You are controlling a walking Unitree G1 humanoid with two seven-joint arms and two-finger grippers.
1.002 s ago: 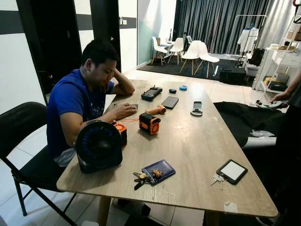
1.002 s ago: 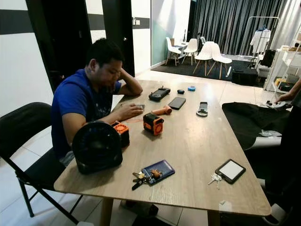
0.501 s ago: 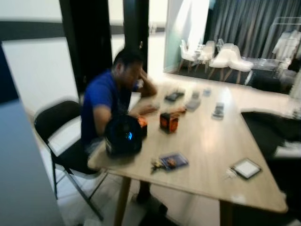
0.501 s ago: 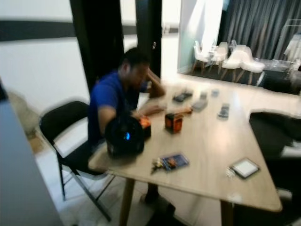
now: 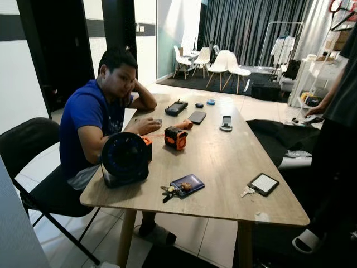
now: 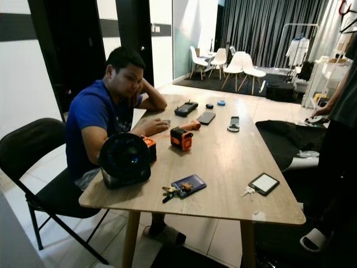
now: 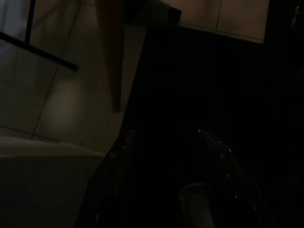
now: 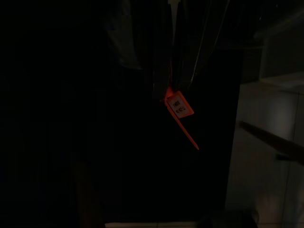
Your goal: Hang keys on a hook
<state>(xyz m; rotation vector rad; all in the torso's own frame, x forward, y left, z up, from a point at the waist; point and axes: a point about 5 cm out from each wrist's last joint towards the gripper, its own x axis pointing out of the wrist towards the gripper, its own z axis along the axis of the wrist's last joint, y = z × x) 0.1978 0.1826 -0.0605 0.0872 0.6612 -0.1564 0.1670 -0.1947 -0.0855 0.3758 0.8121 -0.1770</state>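
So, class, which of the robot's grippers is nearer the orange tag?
Right. The right gripper pinches the orange tag at its fingertips. The left gripper hangs open over a dark floor mat beside a table leg.

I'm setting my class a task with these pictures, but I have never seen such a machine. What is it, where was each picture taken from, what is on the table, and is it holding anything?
It is a walking humanoid robot. The two bright pictures come from the camera eyes on its head. They show a light wooden table with a person in a blue shirt seated at it. On the table lie a round black fan, an orange-and-black box, a dark blue wallet with a bunch of keys beside it, and a small black-framed tablet. The two dark pictures come from its wrists. The right gripper pinches an orange tag between its two fingers. I cannot make out any keys on the tag. The left gripper hangs idle, with its fingers apart.
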